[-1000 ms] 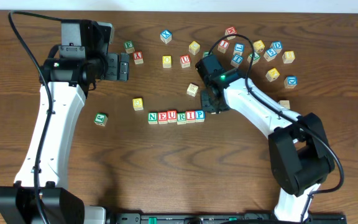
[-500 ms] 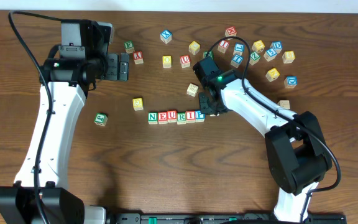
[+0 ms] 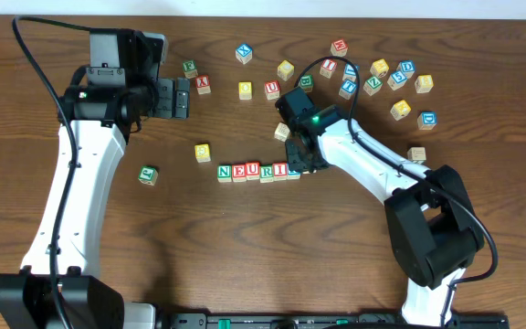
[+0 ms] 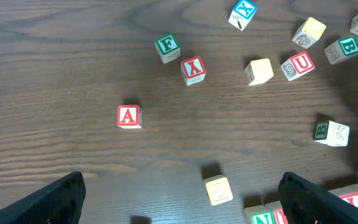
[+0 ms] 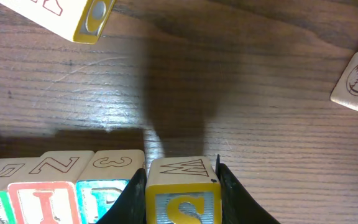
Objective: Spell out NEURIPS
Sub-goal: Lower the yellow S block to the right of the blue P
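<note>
A row of wooden cubes reading N, E, U, R, I, P [image 3: 256, 171] lies mid-table. My right gripper [image 3: 307, 162] is at the row's right end, shut on a yellow-faced S cube [image 5: 182, 198]. In the right wrist view, the gripper [image 5: 181, 169] holds the S cube just right of the blue P cube [image 5: 107, 186], with a finger between them. The red I cube [image 5: 42, 200] sits further left. My left gripper [image 3: 180, 98] is open and empty, far up left of the row. In the left wrist view its fingers [image 4: 179, 199] straddle bare table and a yellow cube [image 4: 219, 190].
Loose cubes lie scattered behind the row: a red A cube [image 4: 129, 116], a green F cube [image 4: 167, 47], a red U cube [image 4: 298, 65] and several at the back right [image 3: 400, 78]. A yellow cube [image 3: 203, 152] and a green cube [image 3: 148, 175] lie left of the row.
My right gripper has moved left with the S cube, closing on the right end of the row beside the P. The left arm has not moved.
</note>
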